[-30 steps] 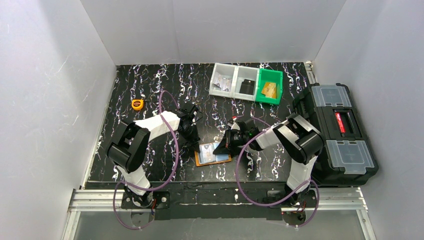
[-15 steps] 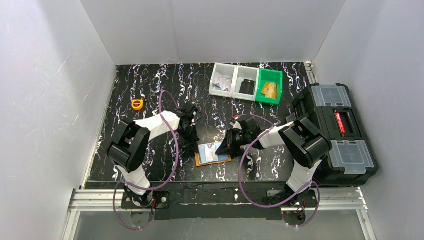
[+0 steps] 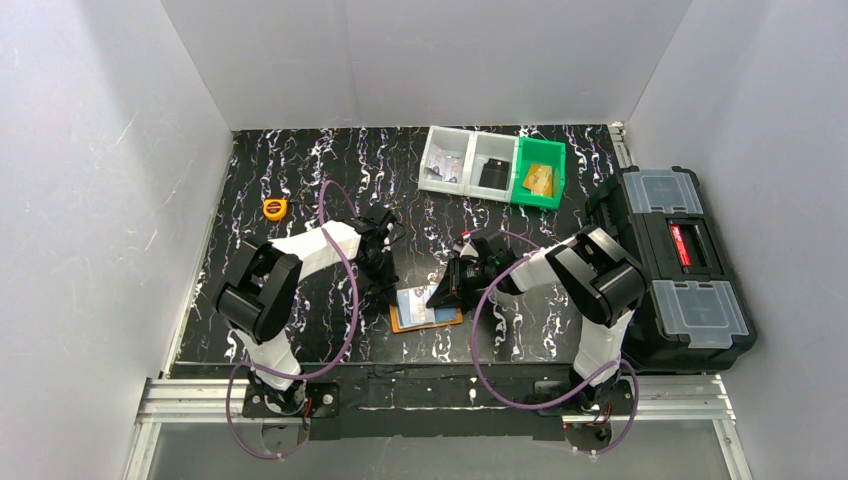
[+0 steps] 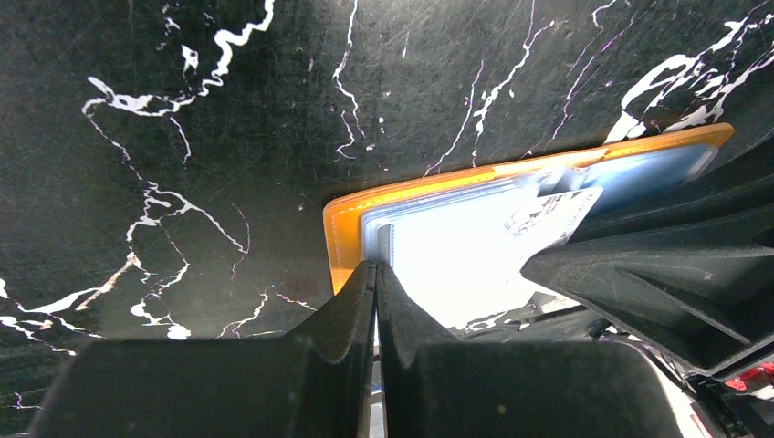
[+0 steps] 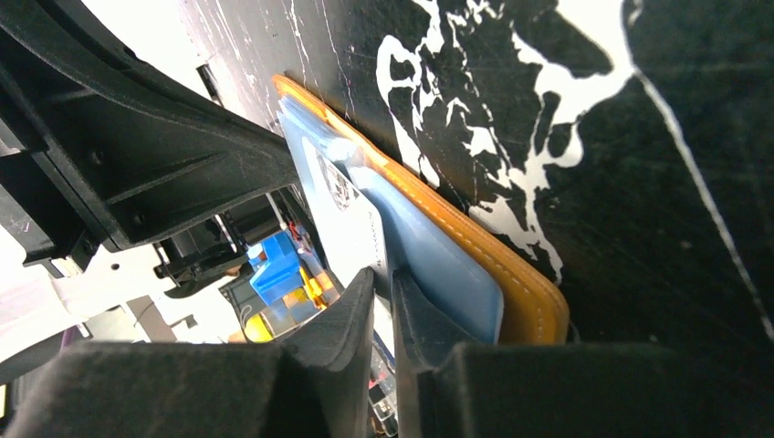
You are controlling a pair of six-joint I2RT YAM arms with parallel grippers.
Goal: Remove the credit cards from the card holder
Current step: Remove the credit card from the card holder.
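Left gripper (image 4: 375, 270) is clenched on nothing, tips pressed at the corner of the flat orange leather-like card holder (image 4: 339, 228), likely pinning it open on the black marbled worktop (image 4: 183, 109). Right gripper (image 5: 385, 279) straddles the edge of the pale whitish credit card (image 5: 342, 214) in the holder, jaws a sliver apart, and I can't tell if it's gripping.

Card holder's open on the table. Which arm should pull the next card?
Right. The right end effector sits at the edge of the whitish card, fingers slightly apart. The left end effector is shut, its tip at the orange rim of the card holder, probably pinning it.
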